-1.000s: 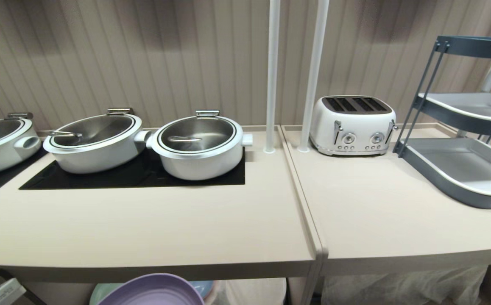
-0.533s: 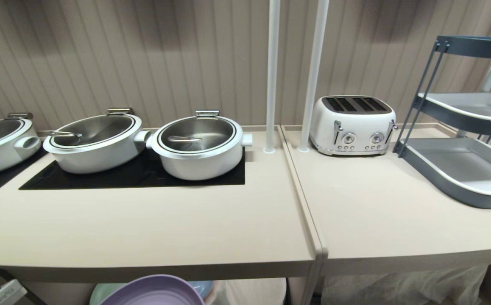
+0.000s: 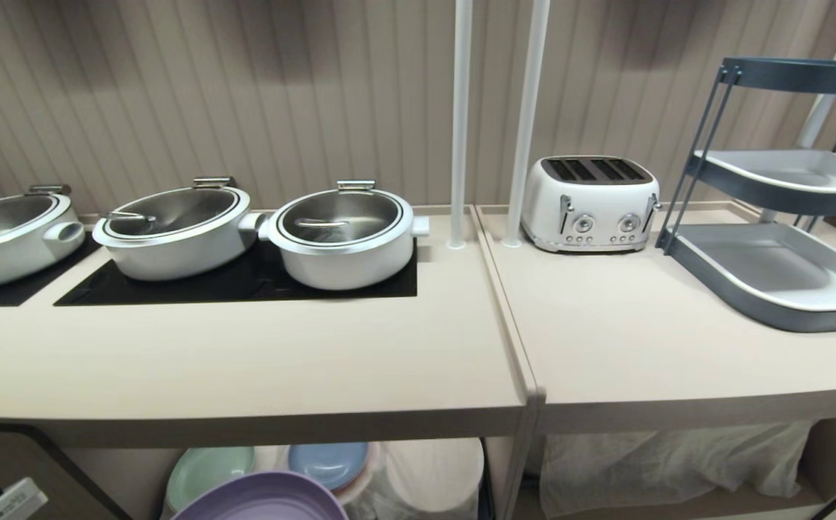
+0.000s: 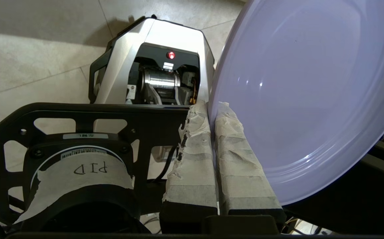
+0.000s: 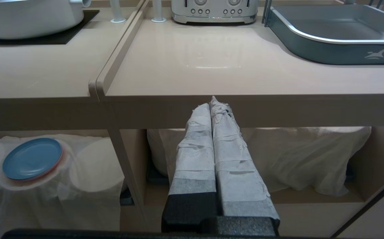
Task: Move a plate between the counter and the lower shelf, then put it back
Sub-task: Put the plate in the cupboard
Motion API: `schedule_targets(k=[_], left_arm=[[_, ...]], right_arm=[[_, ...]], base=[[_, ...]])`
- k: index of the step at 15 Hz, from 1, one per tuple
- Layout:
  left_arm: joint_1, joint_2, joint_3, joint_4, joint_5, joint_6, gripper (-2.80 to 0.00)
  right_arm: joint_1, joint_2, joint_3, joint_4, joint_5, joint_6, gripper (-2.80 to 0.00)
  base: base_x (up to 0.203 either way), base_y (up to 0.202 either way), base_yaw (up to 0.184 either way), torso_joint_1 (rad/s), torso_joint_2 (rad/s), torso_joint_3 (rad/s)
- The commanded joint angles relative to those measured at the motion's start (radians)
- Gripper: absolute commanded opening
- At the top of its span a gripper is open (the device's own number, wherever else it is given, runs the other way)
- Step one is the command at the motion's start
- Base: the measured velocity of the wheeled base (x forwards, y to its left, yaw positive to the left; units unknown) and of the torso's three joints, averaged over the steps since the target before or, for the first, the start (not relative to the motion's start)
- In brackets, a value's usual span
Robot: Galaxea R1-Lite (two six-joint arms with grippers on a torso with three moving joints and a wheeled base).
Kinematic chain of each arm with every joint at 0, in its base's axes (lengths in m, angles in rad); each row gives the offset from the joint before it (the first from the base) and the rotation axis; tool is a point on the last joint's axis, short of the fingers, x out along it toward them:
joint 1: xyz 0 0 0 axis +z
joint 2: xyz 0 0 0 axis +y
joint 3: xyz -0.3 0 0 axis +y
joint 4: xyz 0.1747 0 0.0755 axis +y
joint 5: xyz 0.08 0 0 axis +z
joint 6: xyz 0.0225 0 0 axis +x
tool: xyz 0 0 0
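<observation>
The lilac plate (image 3: pixel 263 498) hangs low in front of the counter (image 3: pixel 245 361), below its front edge, at the bottom of the head view. My left gripper (image 4: pixel 212 108) is shut on the plate's (image 4: pixel 304 99) rim, one taped finger on each face. Under the counter, the lower shelf (image 3: pixel 440 469) shows its white cloth draped over round humps. My right gripper (image 5: pixel 213 103) is shut with nothing in it, level with the front edge of the adjoining top, before the cloth-filled compartment on the right.
A mint-green plate (image 3: pixel 209 469) and a blue plate (image 3: pixel 328 462) lie on the shelf's humps. White pots (image 3: pixel 342 235) stand on the black hob. A toaster (image 3: pixel 590 204) and a grey tiered tray rack (image 3: pixel 779 274) stand on the right top. Two white posts (image 3: pixel 459 123) rise behind.
The whole head view has shifted: the camera has drawn back, so the lower shelf with its green and blue plates now shows. The plate stays in the left gripper's hold.
</observation>
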Motion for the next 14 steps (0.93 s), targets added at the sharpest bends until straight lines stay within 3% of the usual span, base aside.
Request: schedule_targets(k=[1, 4, 14], left_arm=[[0.001, 0.002, 0.0, 0.003, -0.002, -0.002, -2.8], [0.001, 0.005, 0.0, 0.002, -0.002, -0.002, -2.8], [0.002, 0.005, -0.011, -0.001, 0.007, 0.0, -2.8]], right_arm=[[-0.001, 0.0, 0.0, 0.0, 0.001, 0.0, -2.8], [0.0, 0.0, 0.0, 0.0, 0.0, 0.0, -2.8], [0.0, 0.0, 0.0, 0.0, 0.001, 0.0, -2.8]], base=[[-0.191, 0.0, -0.001, -0.001, 0.0, 0.001], [-0.127, 0.0, -0.001, -0.006, 0.0, 0.003], [0.0, 0.0, 0.0, 0.0, 0.0, 0.0]])
